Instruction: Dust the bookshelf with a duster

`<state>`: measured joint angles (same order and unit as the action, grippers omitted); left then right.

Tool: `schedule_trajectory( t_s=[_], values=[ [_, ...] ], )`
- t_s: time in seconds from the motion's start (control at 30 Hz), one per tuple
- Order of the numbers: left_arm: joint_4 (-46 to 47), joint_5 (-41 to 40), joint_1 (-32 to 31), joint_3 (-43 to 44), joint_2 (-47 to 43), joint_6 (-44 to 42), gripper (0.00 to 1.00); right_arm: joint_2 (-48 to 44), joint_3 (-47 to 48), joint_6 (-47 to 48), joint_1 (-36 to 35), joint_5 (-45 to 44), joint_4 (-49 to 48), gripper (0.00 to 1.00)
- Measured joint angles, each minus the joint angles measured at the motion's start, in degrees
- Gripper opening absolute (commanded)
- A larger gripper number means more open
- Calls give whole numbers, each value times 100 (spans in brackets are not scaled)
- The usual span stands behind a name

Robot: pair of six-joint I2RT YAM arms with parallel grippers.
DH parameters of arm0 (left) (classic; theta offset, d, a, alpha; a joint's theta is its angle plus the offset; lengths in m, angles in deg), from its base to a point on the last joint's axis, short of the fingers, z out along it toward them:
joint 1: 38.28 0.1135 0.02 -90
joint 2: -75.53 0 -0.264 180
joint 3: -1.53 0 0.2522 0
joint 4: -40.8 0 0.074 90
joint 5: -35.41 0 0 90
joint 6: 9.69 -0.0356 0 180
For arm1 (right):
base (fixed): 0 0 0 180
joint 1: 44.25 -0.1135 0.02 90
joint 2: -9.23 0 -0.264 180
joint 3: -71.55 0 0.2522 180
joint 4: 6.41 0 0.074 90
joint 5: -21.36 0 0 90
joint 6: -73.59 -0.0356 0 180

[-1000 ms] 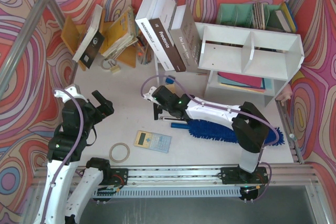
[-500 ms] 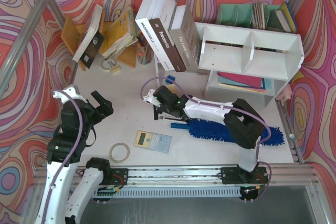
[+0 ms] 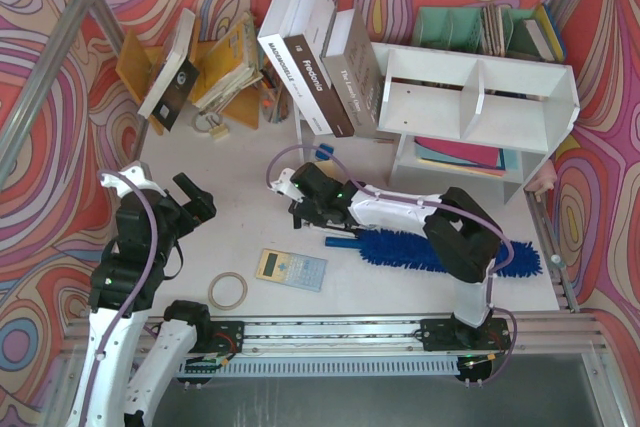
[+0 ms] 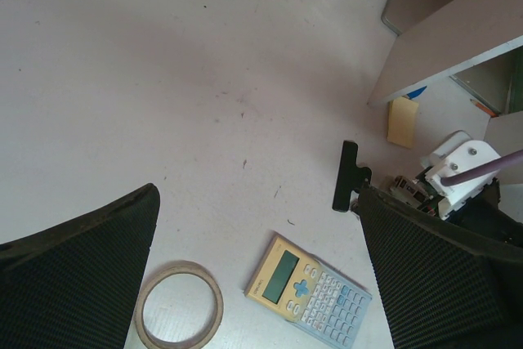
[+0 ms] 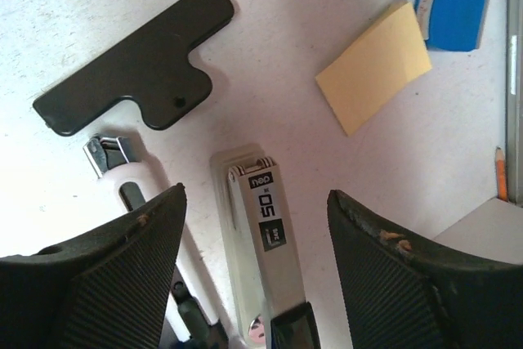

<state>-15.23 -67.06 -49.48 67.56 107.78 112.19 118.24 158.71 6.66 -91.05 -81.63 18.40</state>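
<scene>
From the top camera, the duster (image 3: 400,247) lies flat on the worktop (image 3: 240,167) in front of the bookshelf (image 3: 480,107). Its fluffy head runs along the bookshelf's front and its blue handle stops short of the bookshelf's left end. My right arm (image 3: 400,215) crosses over the head and hides part of it. My right pincer (image 3: 300,209) sits just beyond the handle's tip, near it but apart; from up here its jaws are too small to read. My left pincer (image 3: 190,202) hangs well apart from the duster, far out to the bookshelf's left. In the left wrist view, my left pincer (image 4: 257,194) is spread wide and grips nothing, with bare worktop between its fingers (image 4: 73,267). A calculator (image 4: 309,292) and a tape ring (image 4: 178,304) lie near them, and my own finger partly covers my right arm's wrist. In the right wrist view, my right pincer (image 5: 255,202) stands open astride a white stapler (image 5: 261,259), with a gap at each side, gripping nothing. The stapler's rear end is cut off by the bottom edge. A black clip (image 5: 135,59) and a yellow sticky pad (image 5: 374,67) lie beyond it.
</scene>
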Motion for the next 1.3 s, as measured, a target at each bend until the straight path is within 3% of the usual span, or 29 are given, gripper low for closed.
schedule_trajectory(
  t_s=[0.27, 0.43, 0.57, 0.8, 0.97, 1.3],
  values=[
    [0, 0, 2, 0, 0, 2, 99, -612, -208, -426, -125, -457, -136, 67],
    [0, 2, 13, 0, 0, 0, 98, -1104, -245, -1381, -564, -1163, -125, 72],
    [0, 7, 28, -2, 0, 2, 99, -1460, -245, -3038, -890, -1794, 422, 74],
    [44, 144, 57, -11, 2, 2, 98, -2267, -313, -6822, -1276, -2597, 2406, 77],
    [44, 267, 76, -17, 50, 2, 99, -2352, -358, -9381, -1530, -2754, 3812, 78],
    [44, 407, 81, -26, 70, 2, 98, -3003, -1480, -12743, -1515, -2732, 5178, 80]
  ],
)
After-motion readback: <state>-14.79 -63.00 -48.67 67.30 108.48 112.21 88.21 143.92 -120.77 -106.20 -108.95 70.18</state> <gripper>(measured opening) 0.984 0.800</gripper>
